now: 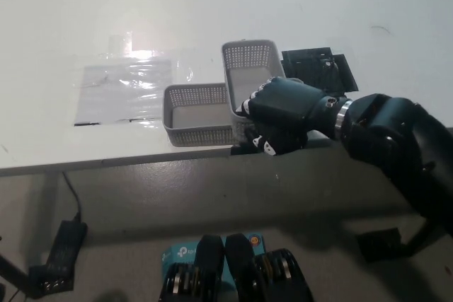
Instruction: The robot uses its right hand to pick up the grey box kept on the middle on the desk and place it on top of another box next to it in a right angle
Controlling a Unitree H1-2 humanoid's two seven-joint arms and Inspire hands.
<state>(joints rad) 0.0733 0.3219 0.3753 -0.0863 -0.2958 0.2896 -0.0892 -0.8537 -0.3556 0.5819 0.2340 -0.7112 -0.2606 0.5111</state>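
While perforated, the grey box (249,68) sits in the black right hand (278,114).

A glossy black robot hand (279,114) with pale fingertips joins a bulky black forearm (396,150) by a silver wrist ring (342,116).

Two grey perforated baskets (195,112), black robot hand (279,114), seemingly white desk (56,19)

Soft, slightly grainy picture: overhead glare on the crinkled clear plastic sheet (131,79), pale white table (85,12) washed out, floor below dim.
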